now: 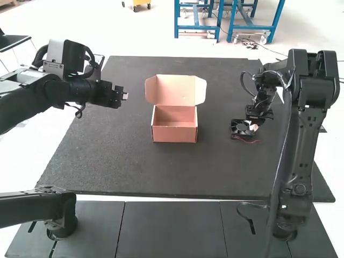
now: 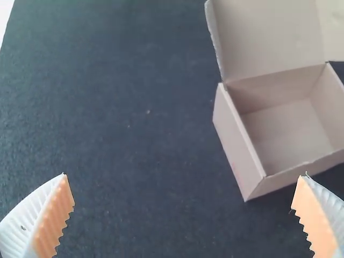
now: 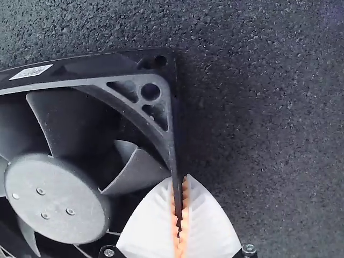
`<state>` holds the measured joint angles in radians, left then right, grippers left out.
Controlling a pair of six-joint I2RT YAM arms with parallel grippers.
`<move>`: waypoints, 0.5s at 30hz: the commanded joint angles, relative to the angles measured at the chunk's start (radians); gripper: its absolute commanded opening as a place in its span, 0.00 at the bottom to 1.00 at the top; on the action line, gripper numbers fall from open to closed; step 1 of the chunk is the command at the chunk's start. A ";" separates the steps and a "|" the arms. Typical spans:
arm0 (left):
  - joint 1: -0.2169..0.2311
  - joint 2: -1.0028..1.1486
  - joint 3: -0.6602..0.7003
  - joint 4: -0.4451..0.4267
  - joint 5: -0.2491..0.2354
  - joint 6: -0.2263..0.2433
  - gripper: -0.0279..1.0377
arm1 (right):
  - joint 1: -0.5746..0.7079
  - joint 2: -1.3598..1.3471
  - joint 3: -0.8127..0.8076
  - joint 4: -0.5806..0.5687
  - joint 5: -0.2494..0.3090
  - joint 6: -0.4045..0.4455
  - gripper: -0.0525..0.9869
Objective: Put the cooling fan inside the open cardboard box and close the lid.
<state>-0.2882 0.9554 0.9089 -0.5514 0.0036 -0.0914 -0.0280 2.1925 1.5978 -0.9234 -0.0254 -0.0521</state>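
Dark mat (image 1: pixel 107 161) has the box (image 1: pixel 174 131) mid-way, lid (image 1: pixel 174 88) up, nothing inside. My right claw (image 3: pixel 178 185) is pinched on the fan (image 3: pixel 59 188) frame, low and well right of the box. Left claw (image 1: pixel 122 96) hangs released. Lifting, dropping in and closing all left.

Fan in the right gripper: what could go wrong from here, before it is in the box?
1. The right gripper is shut on only the thin frame edge of the fan; once lifted, the fan may swing or slip out.
2. The red wire trails beside the fan; it could catch on the box rim, or hang over it and block the lid.
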 commanded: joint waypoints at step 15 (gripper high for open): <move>0.009 0.008 0.010 0.033 0.007 -0.014 0.92 | -0.036 -0.218 0.002 -0.048 -0.163 0.029 0.03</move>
<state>-0.2882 0.9569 0.9089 -0.5270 0.0036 -0.0937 -0.0483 2.0968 1.5944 -0.9638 -0.1265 -0.0299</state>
